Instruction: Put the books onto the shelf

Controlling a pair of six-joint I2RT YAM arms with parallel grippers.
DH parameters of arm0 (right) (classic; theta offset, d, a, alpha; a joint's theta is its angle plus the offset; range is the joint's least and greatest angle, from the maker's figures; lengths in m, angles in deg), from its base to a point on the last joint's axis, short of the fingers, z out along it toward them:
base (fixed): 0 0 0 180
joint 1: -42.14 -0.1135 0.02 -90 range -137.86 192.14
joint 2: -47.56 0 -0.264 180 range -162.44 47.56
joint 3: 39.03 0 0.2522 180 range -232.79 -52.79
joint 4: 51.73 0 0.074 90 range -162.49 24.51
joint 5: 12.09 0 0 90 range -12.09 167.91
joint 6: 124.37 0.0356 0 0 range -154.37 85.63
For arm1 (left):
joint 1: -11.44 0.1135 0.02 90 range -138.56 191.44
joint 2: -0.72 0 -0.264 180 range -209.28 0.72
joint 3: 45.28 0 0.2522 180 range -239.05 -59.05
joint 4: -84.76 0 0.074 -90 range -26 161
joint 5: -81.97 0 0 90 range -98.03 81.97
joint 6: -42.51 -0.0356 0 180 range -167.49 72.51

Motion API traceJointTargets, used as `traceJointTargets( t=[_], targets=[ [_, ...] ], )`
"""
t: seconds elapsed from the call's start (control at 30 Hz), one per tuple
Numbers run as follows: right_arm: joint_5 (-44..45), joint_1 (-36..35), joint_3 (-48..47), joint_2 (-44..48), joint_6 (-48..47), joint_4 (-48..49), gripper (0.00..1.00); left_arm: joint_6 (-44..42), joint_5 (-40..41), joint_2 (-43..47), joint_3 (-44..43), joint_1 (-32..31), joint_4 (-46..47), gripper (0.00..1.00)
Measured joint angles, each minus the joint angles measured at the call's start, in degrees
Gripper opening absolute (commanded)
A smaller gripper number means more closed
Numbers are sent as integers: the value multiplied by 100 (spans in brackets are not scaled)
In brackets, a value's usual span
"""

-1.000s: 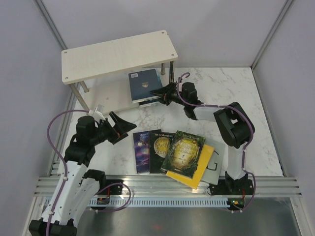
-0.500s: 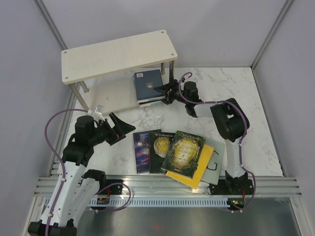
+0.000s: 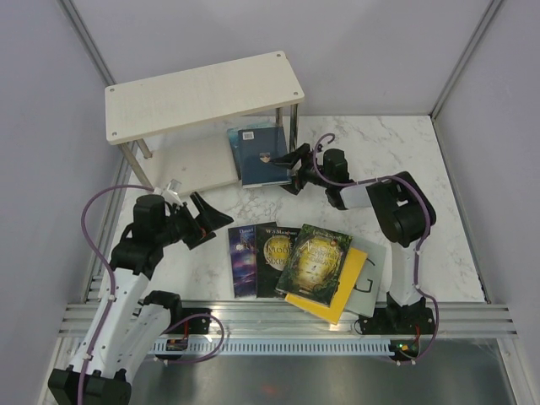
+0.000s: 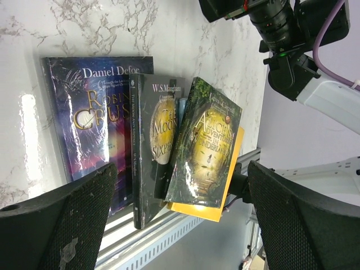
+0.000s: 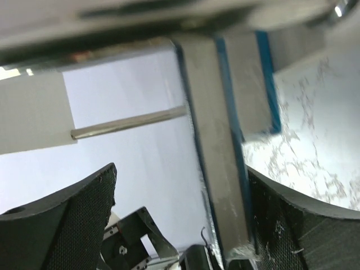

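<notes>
Right jaws spread beside teal book.

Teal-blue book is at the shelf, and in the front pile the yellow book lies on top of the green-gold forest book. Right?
No: the green-gold forest book lies on top of the yellow book, as the left wrist view shows. The teal-blue book is at the shelf.

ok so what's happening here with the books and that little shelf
Two robot arms are shelving books. The right arm's fingers are spread open at the edge of a blue book, which lies flat on the lower board of the shelf and partly sticks out. The left arm's fingers hang open above the table, holding nothing. Five more books lie in an overlapping pile near the arms.
</notes>
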Motion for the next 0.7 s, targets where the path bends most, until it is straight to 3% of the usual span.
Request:
traceJointTargets(
  t=[0.23, 0.33, 0.37, 0.47, 0.63, 0.7],
  targets=[
    [-260, -13, 205, 192, -155, -319, 88, -63, -7, -120, 11, 0, 17, 98],
    [-332, -13, 210, 363, -286, -485, 70, -68, -22, -131, 42, 0, 39, 97],
    [-339, -13, 210, 413, -328, -540, 56, -72, -26, -140, 48, 0, 44, 97],
    [-352, -13, 214, 544, -507, -787, 32, -79, -33, -157, 70, 0, 48, 97],
    [-356, -13, 192, 595, -741, -1008, 15, -81, -39, -153, 101, 0, 50, 97],
    [-354, -13, 144, 592, -789, -1088, 14, -83, -39, -153, 101, 0, 50, 97]
  ],
)
